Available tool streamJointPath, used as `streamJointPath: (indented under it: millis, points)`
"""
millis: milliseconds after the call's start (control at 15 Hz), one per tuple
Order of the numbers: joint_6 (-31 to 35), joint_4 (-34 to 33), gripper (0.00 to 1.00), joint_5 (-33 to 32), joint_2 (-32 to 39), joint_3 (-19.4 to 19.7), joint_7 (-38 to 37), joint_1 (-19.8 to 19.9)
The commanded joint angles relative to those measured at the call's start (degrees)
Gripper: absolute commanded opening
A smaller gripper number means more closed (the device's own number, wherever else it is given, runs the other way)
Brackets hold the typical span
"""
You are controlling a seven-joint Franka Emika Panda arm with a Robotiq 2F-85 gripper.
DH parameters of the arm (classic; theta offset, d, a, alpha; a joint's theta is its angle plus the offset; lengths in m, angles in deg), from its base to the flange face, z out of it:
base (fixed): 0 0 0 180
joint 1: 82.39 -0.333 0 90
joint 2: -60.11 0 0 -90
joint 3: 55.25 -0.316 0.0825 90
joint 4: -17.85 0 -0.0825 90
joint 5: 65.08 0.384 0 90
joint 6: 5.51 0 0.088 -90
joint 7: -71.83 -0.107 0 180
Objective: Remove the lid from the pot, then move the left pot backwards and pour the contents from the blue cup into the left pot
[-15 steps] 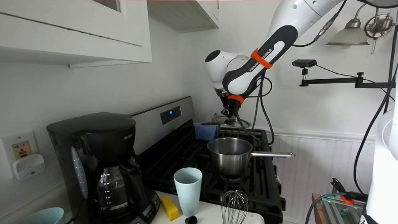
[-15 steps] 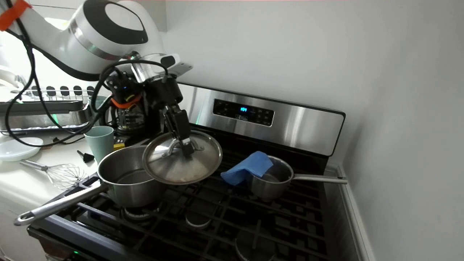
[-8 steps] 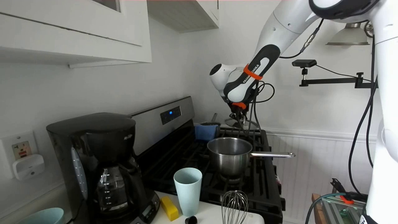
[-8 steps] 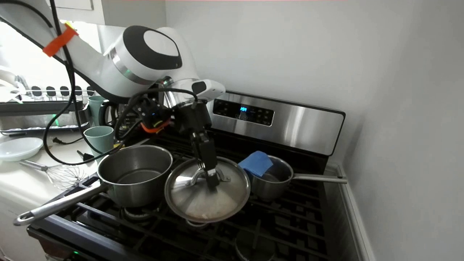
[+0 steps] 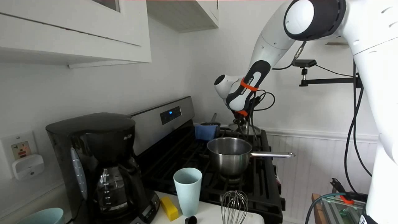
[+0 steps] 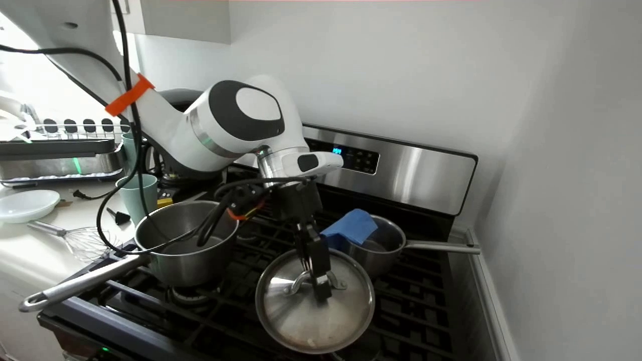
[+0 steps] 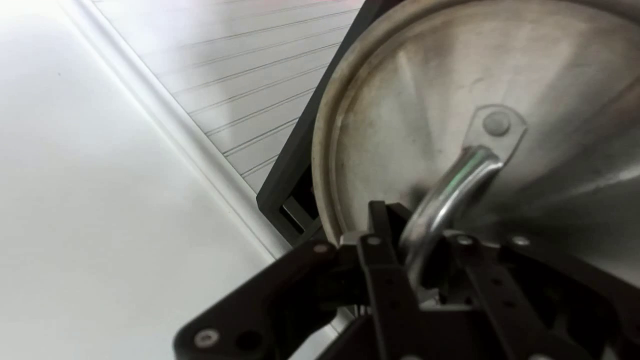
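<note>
Hand [image 6: 320, 287] and lid [image 6: 315, 321] are together at the end of the stove [image 6: 426, 184] away from the table [image 5: 214, 211]: the fingers [image 7: 385, 270] clamp the arched handle [image 7: 450, 192] of the lid, which passes between them. Whether the lid's rim touches the grates [image 6: 419, 295] I cannot tell. The left pot [image 6: 188, 268] stands upright and uncovered on the grates in both exterior views, apart from the lid, its long handle [image 5: 273, 154] reaching past the stove's front edge. Nearer the back of the stove, a blue cloth [image 6: 353, 226] hangs over the rim of a smaller pan [image 6: 373, 260]. The blue cup [image 5: 188, 193] stands upright on the table, just beside the stove, between a yellow block [image 5: 169, 209] and a whisk [image 5: 234, 207]; its contents are hidden. A black coffee maker [image 5: 93, 133] stands near it, by the wall [image 5: 168, 74]. In an exterior view, a shallow white dish [image 6: 27, 205] sits on the table near the whisk.
</note>
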Motion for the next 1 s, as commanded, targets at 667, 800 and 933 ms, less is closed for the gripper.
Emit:
streamJointPath:
  millis: [667, 800, 933]
  points:
    - [8.14, -6.47, 0.02, 8.8, 9.01, 1.65, 10.15, 2.09]
    - [9.83, -7.09, 0.02, 9.97, 10.35, 2.34, 10.59, 1.85]
    - [10.9, -7.59, 0.02, 11.07, 11.58, 3.0, 10.56, 1.33]
